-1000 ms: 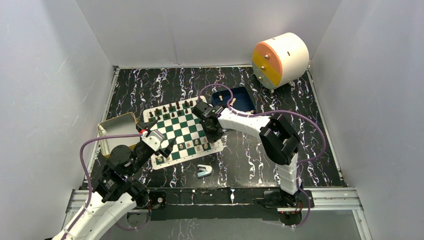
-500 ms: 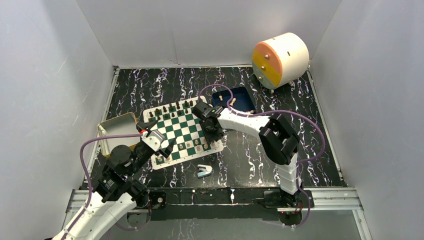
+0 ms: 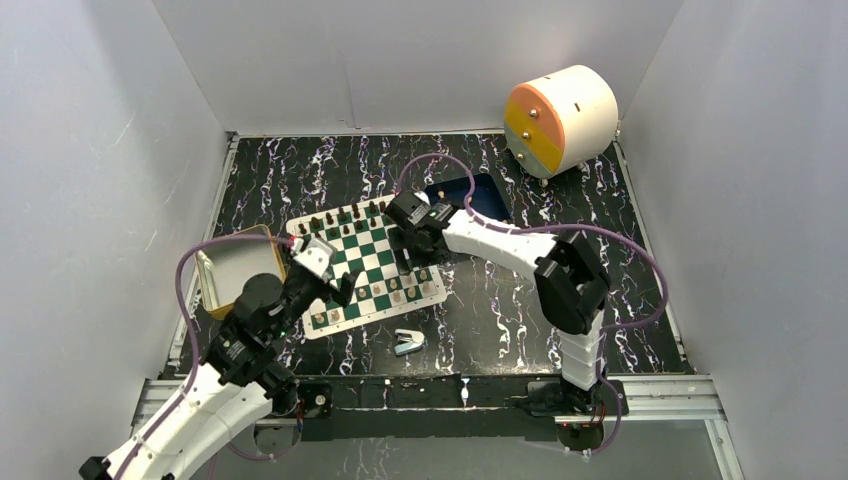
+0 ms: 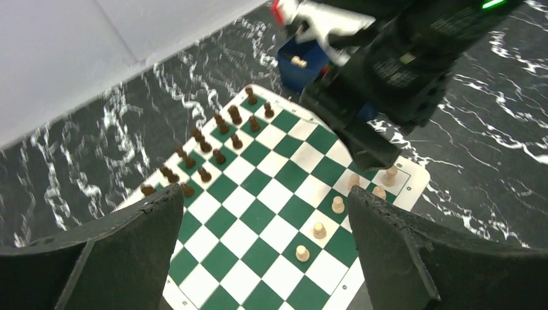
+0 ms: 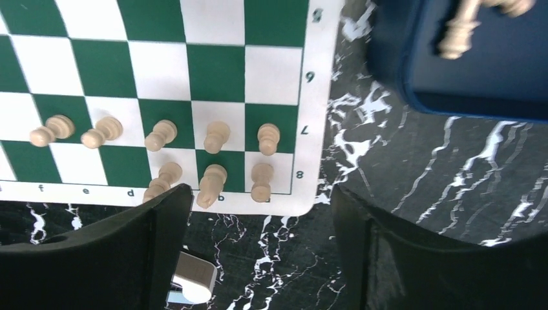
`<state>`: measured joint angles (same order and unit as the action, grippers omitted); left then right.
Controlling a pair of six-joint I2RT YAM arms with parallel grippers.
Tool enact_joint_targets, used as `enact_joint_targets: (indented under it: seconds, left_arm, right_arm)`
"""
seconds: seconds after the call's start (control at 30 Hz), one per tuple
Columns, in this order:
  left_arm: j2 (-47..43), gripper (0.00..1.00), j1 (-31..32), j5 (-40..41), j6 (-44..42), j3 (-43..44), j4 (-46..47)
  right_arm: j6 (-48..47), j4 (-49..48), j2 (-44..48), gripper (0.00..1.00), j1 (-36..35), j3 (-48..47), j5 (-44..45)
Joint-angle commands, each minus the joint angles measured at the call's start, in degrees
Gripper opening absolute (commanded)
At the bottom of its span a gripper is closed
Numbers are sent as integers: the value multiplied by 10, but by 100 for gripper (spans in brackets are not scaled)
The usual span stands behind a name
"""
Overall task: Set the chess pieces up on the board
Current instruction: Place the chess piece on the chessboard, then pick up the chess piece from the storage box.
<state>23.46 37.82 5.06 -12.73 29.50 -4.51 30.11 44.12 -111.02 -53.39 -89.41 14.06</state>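
- The dark marbled worktop [image 3: 500,310] carries the board [image 3: 368,262], which lies flat.
- The left tool [image 4: 266,194] and the right tool [image 5: 260,192] hover over it, both spread, holding nothing.
- The chess pieces [image 5: 216,135] stand along two opposite board edges.

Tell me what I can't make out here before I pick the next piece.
Top view: the right arm covers part of the blue tray; the light pieces are too small to identify.
Right wrist view: the frame edge cuts the tray and the pieces in it blur; its own finger half hides one back-row piece.
Left wrist view: the right tool covers some board squares.
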Motion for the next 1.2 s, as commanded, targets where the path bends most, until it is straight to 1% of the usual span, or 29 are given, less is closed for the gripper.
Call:
enact_joint_targets:
  seconds: [0.0, 0.03, 0.1, 0.17, 0.23, 0.3, 0.37, 0.4, 0.43, 0.47, 0.53, 0.6, 0.73, 0.8, 0.87, 0.93, 1.03, 1.17]
  left_arm:
    - [78, 96, 0, 126, 148, 23, 23]
    - [104, 97, -1, 149, 172, 37, 8]
    - [157, 97, -1, 193, 215, 75, -41]
    - [207, 95, -2, 210, 230, 108, -87]
    - [231, 95, -3, 184, 228, 121, -85]
    - [242, 94, -4, 119, 210, 115, -62]
    - [250, 93, -4, 77, 200, 114, -54]
    - [252, 91, -4, 64, 193, 114, -55]
    - [252, 91, -4, 56, 186, 115, -58]
    - [250, 90, -4, 52, 177, 114, -61]
    - [237, 90, -4, 57, 162, 103, -59]
    - [220, 90, -4, 72, 154, 90, -56]
    - [178, 88, -4, 97, 156, 64, -45]
    - [165, 86, -4, 103, 161, 58, -38]
    - [158, 86, -4, 105, 164, 63, -44]
    - [155, 85, -4, 107, 167, 66, -50]
    - [149, 84, -4, 109, 167, 68, -54]
    - [140, 83, -4, 108, 167, 65, -49]
  right_arm:
    - [-15, -47, 84, 96, 25, -11, 46]
    - [-23, -62, 95, 98, 33, -2, 48]
    - [-32, -77, 111, 99, 52, 1, 59]
    - [-30, -85, 124, 99, 69, -1, 87]
    - [-31, -96, 128, 99, 84, -1, 113]
    - [-29, -94, 122, 99, 103, -7, 141]
    - [-22, -91, 113, 99, 124, -6, 170]
    - [-22, -99, 110, 99, 140, 0, 164]
    - [-23, -115, 108, 98, 155, 9, 138]
    - [-24, -142, 105, 95, 170, 19, 114]
    - [-28, -187, 94, 84, 191, 41, 87]
    - [-25, -211, 71, 72, 205, 42, 82]
    - [-12, -250, 17, 55, 219, 23, 85]
    - [-7, -268, -7, 52, 220, 13, 84]
    - [8, -253, -36, 51, 222, -13, 97]
    - [20, -250, -55, 50, 222, -28, 108]
    - [25, -276, -75, 50, 223, -31, 109]
    - [46, -267, -99, 50, 229, -47, 121]
